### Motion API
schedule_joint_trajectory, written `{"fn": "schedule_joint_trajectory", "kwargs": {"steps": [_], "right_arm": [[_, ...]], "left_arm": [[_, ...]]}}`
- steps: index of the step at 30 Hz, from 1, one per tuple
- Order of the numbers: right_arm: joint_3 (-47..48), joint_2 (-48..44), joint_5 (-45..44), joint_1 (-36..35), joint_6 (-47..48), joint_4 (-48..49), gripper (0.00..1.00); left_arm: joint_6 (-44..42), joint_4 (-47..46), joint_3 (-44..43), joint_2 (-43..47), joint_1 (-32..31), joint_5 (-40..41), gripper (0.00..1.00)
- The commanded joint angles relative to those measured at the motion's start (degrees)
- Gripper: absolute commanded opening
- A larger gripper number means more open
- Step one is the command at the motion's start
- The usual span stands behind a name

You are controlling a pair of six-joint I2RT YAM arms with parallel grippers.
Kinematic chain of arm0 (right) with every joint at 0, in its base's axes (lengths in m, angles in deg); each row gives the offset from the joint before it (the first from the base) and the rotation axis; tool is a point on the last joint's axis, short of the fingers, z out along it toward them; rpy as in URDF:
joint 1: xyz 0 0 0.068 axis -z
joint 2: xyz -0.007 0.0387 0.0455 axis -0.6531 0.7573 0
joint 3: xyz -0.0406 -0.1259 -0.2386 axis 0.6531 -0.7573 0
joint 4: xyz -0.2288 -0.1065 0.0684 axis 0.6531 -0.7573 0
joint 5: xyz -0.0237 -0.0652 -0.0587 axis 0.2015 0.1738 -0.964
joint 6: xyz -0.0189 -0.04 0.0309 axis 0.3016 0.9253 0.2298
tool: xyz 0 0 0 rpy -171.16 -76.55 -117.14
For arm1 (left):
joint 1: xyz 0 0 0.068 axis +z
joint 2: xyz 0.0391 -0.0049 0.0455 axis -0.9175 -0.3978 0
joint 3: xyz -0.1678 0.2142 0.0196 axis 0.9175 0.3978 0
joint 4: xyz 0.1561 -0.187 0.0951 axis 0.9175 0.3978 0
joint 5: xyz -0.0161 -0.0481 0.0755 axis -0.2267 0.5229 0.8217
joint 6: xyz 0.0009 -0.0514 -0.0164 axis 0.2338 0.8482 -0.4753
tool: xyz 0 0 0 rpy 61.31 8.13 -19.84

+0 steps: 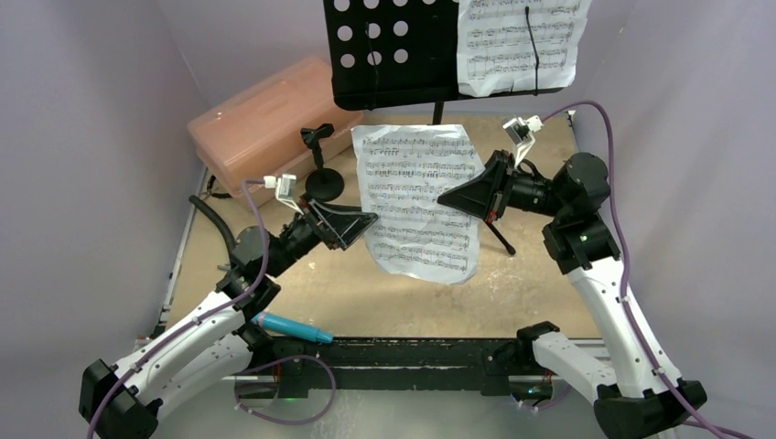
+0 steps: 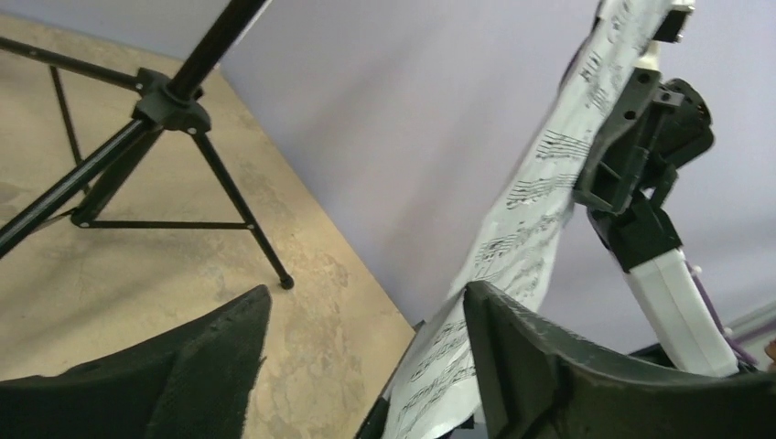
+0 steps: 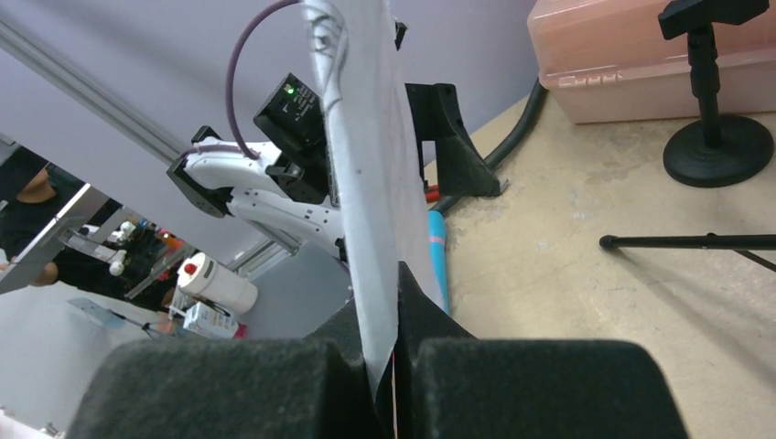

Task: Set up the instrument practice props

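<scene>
The black music stand's perforated desk [image 1: 384, 46] stands at the back with one white sheet-music page [image 1: 522, 46] on its right half. My right gripper [image 1: 462, 197] is shut on the right edge of the second page [image 1: 421, 201] and holds it upright in the air; the pinch shows in the right wrist view [image 3: 395, 274]. My left gripper [image 1: 361, 224] is open at the page's left edge. In the left wrist view [image 2: 366, 311] the page [image 2: 540, 210] runs beside its right finger. The small mic stand [image 1: 322, 178] stands empty. The cyan microphone [image 1: 293, 327] lies at the near edge.
A pink translucent box [image 1: 265, 119] sits at the back left, behind the mic stand. The music stand's tripod legs [image 2: 165, 101] spread over the table behind the held page, and one leg [image 1: 501, 240] reaches forward under my right gripper.
</scene>
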Motion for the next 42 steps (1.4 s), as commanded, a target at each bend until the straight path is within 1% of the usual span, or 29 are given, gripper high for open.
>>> {"fn": "schedule_joint_trajectory", "kwargs": {"steps": [1, 2, 6, 11, 14, 17, 19, 22, 27, 30, 34, 36, 42], "right_arm": [[3.45, -0.22, 0.2, -0.11, 2.31, -2.03, 0.0], [3.72, -0.31, -0.02, -0.1, 2.48, -2.54, 0.0], [4.32, -0.56, -0.64, -0.1, 2.6, -2.98, 0.0], [6.86, -0.42, -1.24, -0.1, 4.78, -6.53, 0.0], [7.63, -0.44, -1.55, -0.14, 5.28, -6.75, 0.0], [9.36, -0.11, -2.92, -0.15, 6.6, -8.71, 0.0], [10.27, -0.21, -4.4, -0.14, 7.64, -9.87, 0.0], [11.43, -0.53, -5.42, -0.1, 8.37, -8.88, 0.0], [14.64, 0.4, -5.92, -0.1, 9.24, -9.28, 0.0], [18.12, 1.64, -6.78, -0.1, 9.37, -10.28, 0.0], [22.28, 2.3, -9.21, -0.13, 9.06, -10.11, 0.0], [23.58, 2.16, -11.92, -0.1, 8.72, -9.93, 0.0], [27.23, 3.84, -14.44, -0.13, 9.4, -11.25, 0.0]], "left_arm": [[3.89, -3.17, 1.3, -0.24, -0.3, 6.64, 0.8], [4.55, -3.59, 1.56, -0.33, -0.27, 7.57, 0.85], [4.68, -4.24, 2.03, -0.12, -0.21, 10.26, 0.92], [4.7, -4.54, 2.93, 0.01, -0.22, 12.86, 0.95], [4.34, -1.86, 2.93, 0.76, -0.24, 15.45, 0.95], [5.37, 3.28, 2.49, 1.54, -0.24, 19.4, 0.95], [4.41, 8.37, 1.05, 2.11, -0.28, 21.39, 0.95], [0.49, 16.43, -1.14, 2.9, -0.2, 23.17, 0.95], [-4.82, 26.12, -3.91, 3.47, -0.25, 25.8, 0.95], [-9.04, 32.09, -5.79, 2.73, -0.15, 25.79, 0.95], [-12.27, 39.53, -9.07, -0.47, -0.2, 26.55, 0.97], [-12.41, 44.08, -11.03, -3.19, -0.16, 27.6, 0.98], [-11.96, 52.48, -16.26, -12.22, -0.16, 27.52, 0.99]]}}
